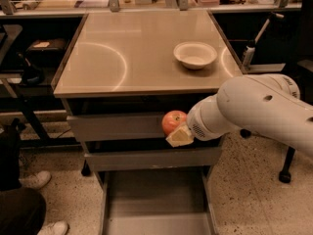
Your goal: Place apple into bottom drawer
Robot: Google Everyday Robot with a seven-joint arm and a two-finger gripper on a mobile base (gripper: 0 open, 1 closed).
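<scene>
We see the gripper (176, 129) in front of the cabinet, level with the top drawer front (117, 126). It hangs below the front edge of the tabletop (127, 58). It is pinching the apple (173, 121). One cream-coloured finger pad (180, 136) presses against the fruit's lower right side, and the other finger is hidden behind the apple. The white arm (259, 111) reaches in from the gripper's right, and its thick forearm covers the right end of the top drawer front.

The apple is red-orange and sits just to the left of and slightly above the visible pad. It is held in the air, clear of any surface. Directly below the gripper, past the second drawer front (146, 158), the bottom drawer (156, 202) is pulled out. Its flat grey floor is exposed between thin side rails.

Up and behind the gripper, a white bowl (195, 55) rests on the tabletop toward the right rear. It is well apart from the apple. Far to the gripper's left, at floor level, we see a pair of light shoes (36, 180) on the speckled floor. To its right, beyond the arm, a dark chair leg with a caster (285, 173) stands on the same floor.
</scene>
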